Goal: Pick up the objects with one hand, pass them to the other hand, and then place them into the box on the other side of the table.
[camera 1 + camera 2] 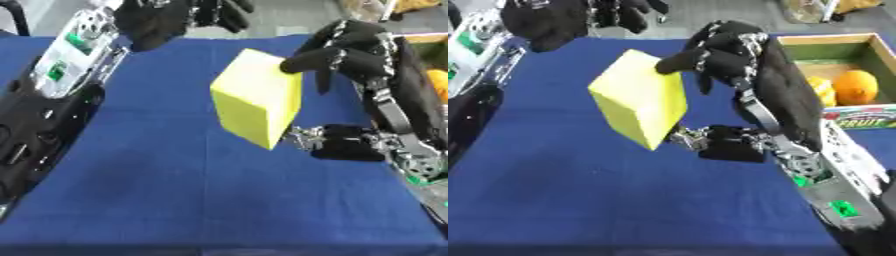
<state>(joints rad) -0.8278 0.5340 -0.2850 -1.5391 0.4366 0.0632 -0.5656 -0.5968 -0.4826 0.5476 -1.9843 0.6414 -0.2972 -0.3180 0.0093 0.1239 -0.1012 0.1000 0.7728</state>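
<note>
My left hand (pixel 166 22) hangs at the far edge of the blue surface (pixel 175 190), up and left of the block, its fingers bent downward with nothing between them; the top of it is cut off by the upper edge, so I cannot make out the whole of it. My left forearm runs down the left side, clear of everything.

The yellow block (pixel 254 102) is raised above the surface, tilted, one corner pointing down. My right hand (pixel 732 90) holds it from its right side: fingers (pixel 684 61) curled over the top right edge, thumb (pixel 710 141) pressed in near the lower corner. The block hides most of where the thumb meets it.

Just right of my right hand, behind the wrist, sits the wooden box (pixel 833 40) with a green lining. An orange fruit (pixel 856 86) lies inside, and something yellow (pixel 819 89) beside it is half covered by my arm. The box's near side is printed, its lettering blurred.
</note>
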